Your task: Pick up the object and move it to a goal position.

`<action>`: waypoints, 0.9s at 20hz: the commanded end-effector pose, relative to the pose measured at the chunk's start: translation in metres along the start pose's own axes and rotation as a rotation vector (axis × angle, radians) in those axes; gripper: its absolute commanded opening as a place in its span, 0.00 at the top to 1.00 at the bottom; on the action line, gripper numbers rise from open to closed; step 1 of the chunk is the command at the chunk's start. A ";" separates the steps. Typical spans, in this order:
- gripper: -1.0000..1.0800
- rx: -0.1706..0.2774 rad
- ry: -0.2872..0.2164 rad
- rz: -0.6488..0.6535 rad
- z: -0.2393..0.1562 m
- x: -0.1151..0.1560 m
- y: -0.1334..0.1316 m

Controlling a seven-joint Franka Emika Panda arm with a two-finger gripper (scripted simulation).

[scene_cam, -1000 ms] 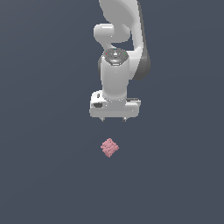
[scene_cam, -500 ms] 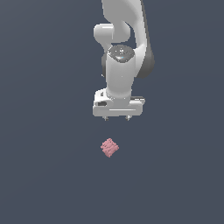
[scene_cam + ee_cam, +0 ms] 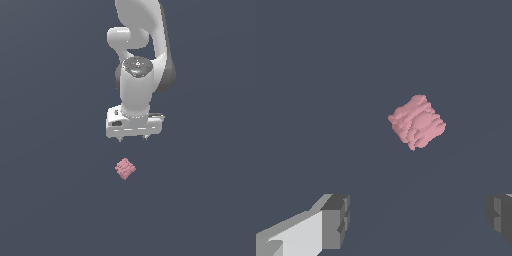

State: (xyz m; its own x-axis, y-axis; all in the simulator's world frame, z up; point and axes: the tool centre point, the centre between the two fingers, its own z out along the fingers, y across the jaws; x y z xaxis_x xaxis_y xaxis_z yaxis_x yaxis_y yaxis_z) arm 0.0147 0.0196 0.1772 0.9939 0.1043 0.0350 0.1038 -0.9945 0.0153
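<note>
Here, small pink bumpy cube-like object (image 3: pixel 125 169), ridged faces, claw (image 3: pixel 133 138) spread wide above it

From the exterior view I see the small pink, bumpy, cube-like block (image 3: pixel 125 169) lying alone on the flat grey table (image 3: pixel 50 200), near the middle, well away from every edge in view. My white arm's pincer (image 3: pixel 132 139) hangs above the table, just behind the block and apart from it. In the wrist view the block (image 3: pixel 416 122) lies ahead of the two spread fingers (image 3: pixel 336 221), roughly between their lines, touching neither.
</note>
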 end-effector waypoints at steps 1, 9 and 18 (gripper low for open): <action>0.04 -0.001 -0.003 -0.035 0.004 0.004 0.002; 0.04 0.000 -0.013 -0.206 0.026 0.022 0.010; 0.04 0.009 -0.024 -0.433 0.058 0.043 0.023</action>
State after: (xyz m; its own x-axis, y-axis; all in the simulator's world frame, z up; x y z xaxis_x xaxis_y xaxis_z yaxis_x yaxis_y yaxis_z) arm 0.0578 0.0026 0.1267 0.8783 0.4781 0.0054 0.4779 -0.8782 0.0161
